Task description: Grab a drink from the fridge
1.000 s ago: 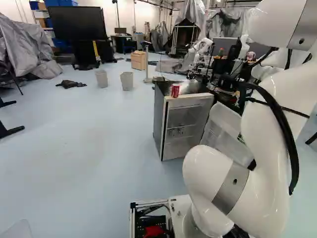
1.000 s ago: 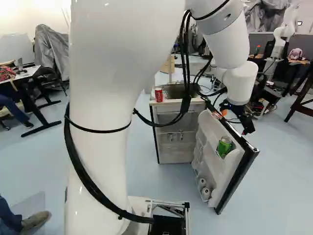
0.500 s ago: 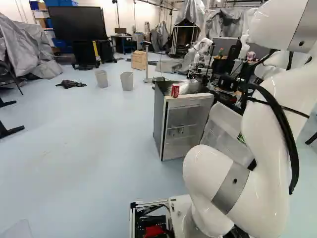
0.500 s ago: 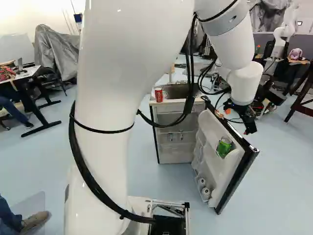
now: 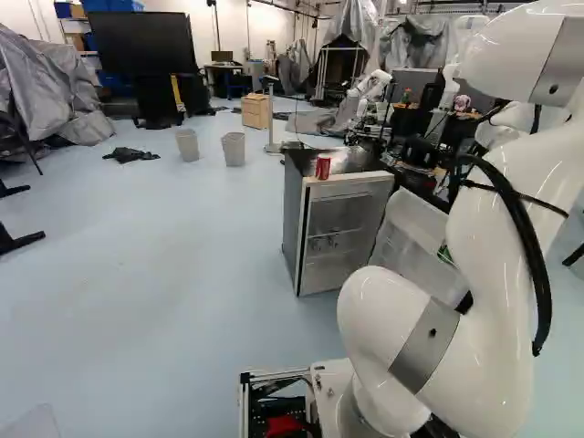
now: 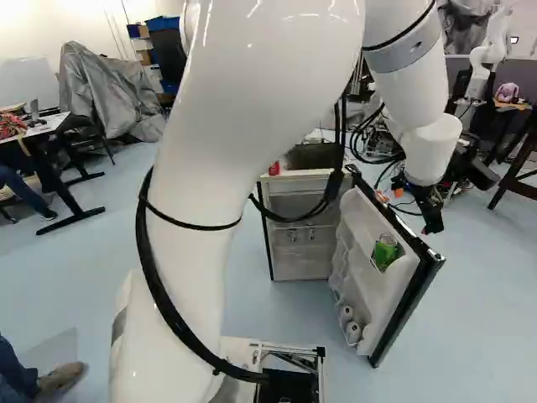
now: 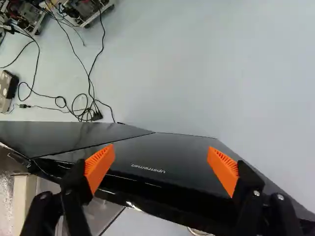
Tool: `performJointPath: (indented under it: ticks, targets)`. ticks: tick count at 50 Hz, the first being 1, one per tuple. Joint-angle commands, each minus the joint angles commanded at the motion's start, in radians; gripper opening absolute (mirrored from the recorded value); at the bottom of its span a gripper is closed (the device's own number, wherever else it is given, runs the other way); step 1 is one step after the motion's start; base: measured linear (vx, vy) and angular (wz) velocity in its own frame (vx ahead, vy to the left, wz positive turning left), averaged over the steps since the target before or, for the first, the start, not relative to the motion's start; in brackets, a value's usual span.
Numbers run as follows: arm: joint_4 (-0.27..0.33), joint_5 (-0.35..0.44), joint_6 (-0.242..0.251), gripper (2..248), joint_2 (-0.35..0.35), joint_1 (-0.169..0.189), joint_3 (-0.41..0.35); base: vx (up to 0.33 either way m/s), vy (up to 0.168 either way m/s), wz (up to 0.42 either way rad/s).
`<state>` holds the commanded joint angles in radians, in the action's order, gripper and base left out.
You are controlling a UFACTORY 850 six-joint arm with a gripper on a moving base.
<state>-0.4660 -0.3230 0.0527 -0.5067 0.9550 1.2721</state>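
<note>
Fridge door (image 7: 182,152) shows between the spread fingers (image 6: 433,222)

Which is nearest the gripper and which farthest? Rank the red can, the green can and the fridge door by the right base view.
1. Fridge door: close by the gripper.
2. Green can: in a rack on the door's inner side.
3. Red can: on top of the fridge, off to the left in the right base view.

A robotics lab: another robot (image 6: 488,59), cables (image 7: 88,105), draped equipment (image 6: 105,92).
</note>
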Motion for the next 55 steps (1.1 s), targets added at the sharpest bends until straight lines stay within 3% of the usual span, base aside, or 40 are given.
performJointPath:
  ticks: [18, 55]
  targets:
    - [0.0, 0.0, 0.0, 247, -0.003, 0.002, -0.004, 0.0, 0.0, 0.0]
    - [0.0, 0.0, 0.0, 247, 0.083, -0.005, -0.119, 0.0, 0.0, 0.0]
